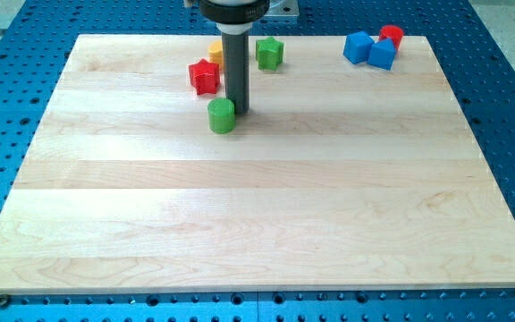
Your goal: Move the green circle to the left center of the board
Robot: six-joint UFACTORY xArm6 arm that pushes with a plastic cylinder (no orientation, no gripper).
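The green circle [223,115] is a short green cylinder on the wooden board [257,197], left of the middle in the view's upper part. My tip [238,110] stands right beside it on its right, touching or nearly touching. The rod rises straight up from there to the view's top.
A red star-like block [204,77] lies up-left of the green circle. A yellow block [215,49] is partly hidden behind the rod. A green block [270,53] sits right of the rod. Two blue blocks [358,46] [383,55] and a red cylinder [391,36] cluster at top right.
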